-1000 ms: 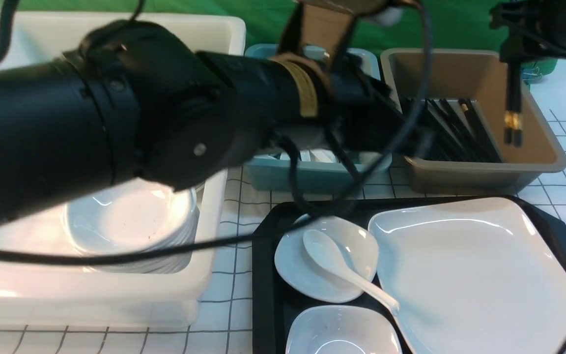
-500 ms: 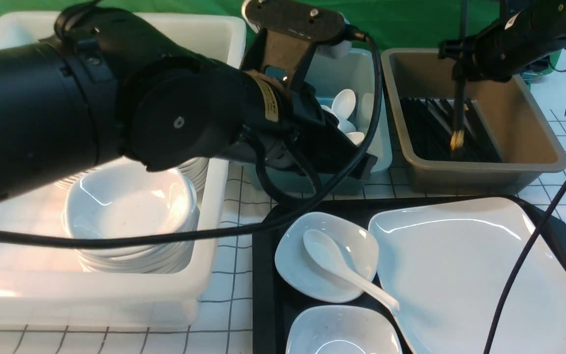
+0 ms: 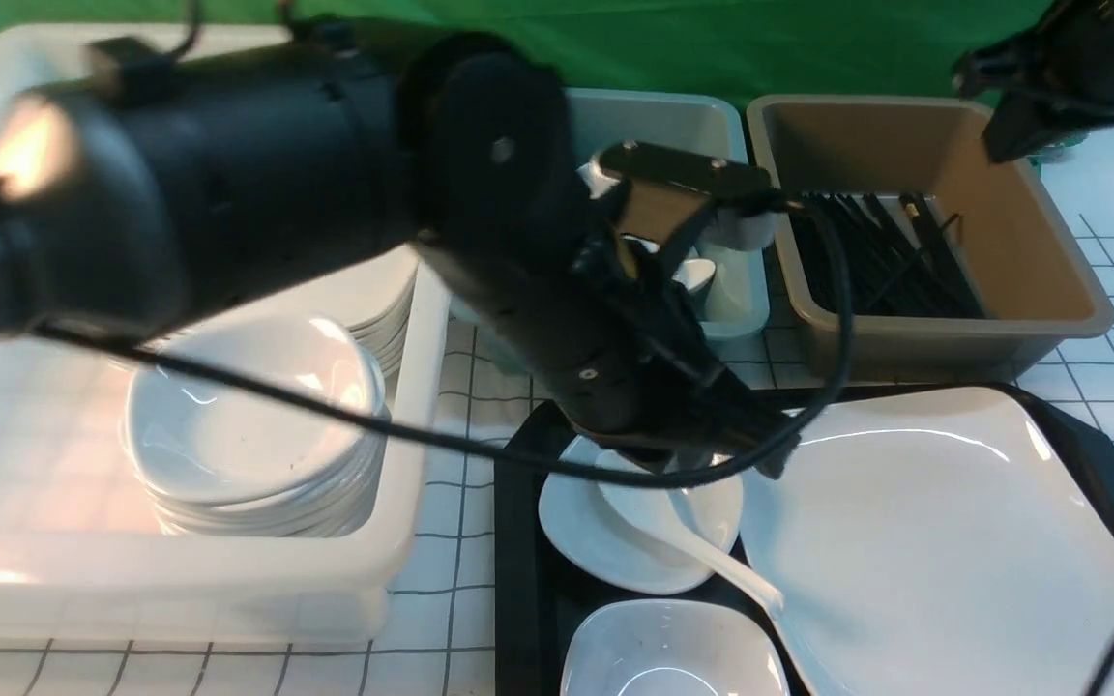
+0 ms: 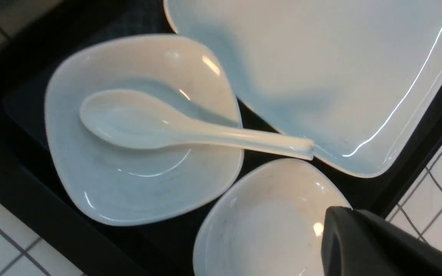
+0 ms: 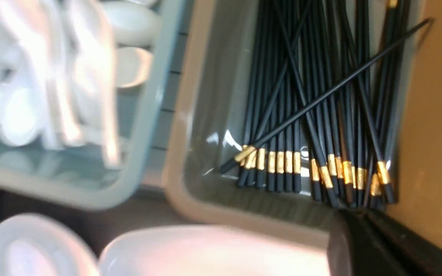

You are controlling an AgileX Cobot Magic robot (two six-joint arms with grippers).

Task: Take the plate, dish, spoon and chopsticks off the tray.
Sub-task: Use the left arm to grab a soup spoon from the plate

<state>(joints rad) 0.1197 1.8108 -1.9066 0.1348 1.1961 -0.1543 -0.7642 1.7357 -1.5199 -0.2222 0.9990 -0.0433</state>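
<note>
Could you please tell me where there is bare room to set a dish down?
Bare gridded cloth runs between the white tub and the tray, and more lies right of the brown tub. The tray is crowded: the plate, the spoon, the dish under it and a nearer dish nearly fill it.

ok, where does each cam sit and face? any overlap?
Front: between the arms, facing forward and down at tray, plate, brown tub; left arm fills the middle, right arm upper right.
Left wrist: on the left arm, looking down on the spoon in a small dish; part of the left claw shows.
Right wrist: on the right arm, looking down into the brown tub of chopsticks; part of the right claw shows.
Shared: front and left wrist both see spoon and plate.
</note>
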